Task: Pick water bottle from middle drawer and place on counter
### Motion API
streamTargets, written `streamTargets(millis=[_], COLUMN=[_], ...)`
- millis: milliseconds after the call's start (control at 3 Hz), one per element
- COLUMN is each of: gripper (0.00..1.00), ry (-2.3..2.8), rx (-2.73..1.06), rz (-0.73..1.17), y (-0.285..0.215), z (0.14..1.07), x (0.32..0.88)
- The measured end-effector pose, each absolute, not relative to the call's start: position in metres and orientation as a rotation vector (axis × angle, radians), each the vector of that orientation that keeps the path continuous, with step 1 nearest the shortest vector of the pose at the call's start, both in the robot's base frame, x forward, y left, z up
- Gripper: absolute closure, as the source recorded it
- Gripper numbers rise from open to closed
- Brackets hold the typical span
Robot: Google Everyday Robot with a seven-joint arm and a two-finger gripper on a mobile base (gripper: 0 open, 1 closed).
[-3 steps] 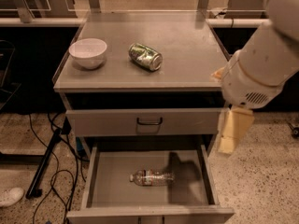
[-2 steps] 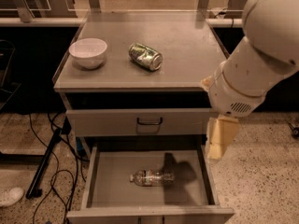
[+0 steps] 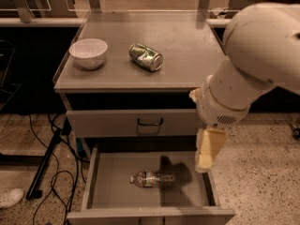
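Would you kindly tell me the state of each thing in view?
Middle drawer: pulled open.
Water bottle: lying on its side in it.
Upper drawer: shut.
Can: on its side on the counter.
Bowl: upright there.
Gripper: above the open drawer's right edge.

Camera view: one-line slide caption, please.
The gripper hangs at the right of the open middle drawer; the water bottle lies flat inside; can and bowl sit on the counter.

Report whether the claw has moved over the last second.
Yes. The claw has shifted left and down, from beside the closed drawer front to the right wall of the open middle drawer.
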State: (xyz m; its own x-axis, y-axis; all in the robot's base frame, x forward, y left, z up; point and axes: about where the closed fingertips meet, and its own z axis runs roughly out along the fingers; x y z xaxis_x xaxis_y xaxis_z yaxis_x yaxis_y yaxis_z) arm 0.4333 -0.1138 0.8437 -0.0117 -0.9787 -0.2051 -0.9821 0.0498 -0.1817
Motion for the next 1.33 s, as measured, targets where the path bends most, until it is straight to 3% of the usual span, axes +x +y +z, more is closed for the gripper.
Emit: streamTargets(millis=[1333], gripper=[0.0], ry=[2.091], rx=[-2.05], rz=[0.148], y=[-0.065], z=[0.726], x=[0.447])
